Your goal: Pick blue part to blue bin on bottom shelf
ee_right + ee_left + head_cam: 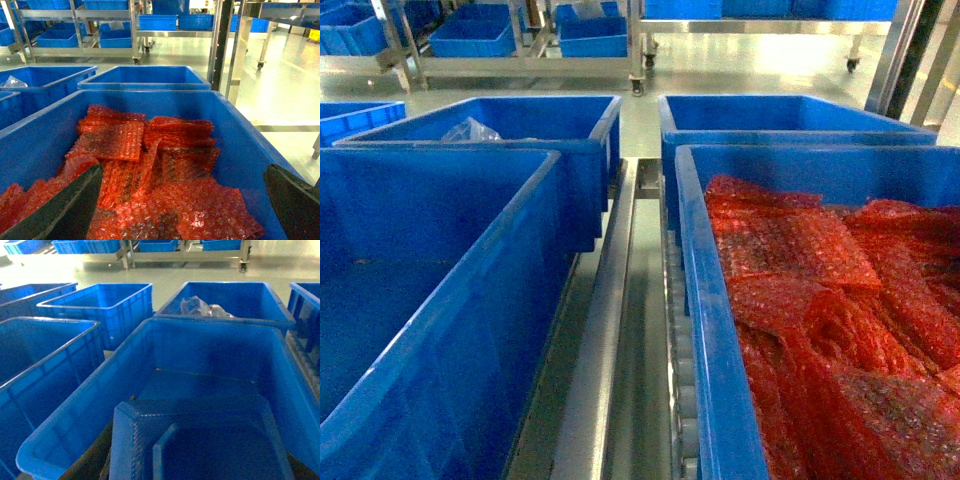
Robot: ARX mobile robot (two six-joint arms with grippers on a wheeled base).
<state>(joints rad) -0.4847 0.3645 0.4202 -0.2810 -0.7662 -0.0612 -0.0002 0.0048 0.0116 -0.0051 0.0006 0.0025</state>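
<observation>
While one big blue bin [215,325] sits empty below, we hold the one blue part [210,435] just above it, with our left end effector [195,467] seemingly clamped on it. We think the next move is to lower it and let go. Our right end effector [184,172] hangs spread apart over red bags [165,145].
</observation>
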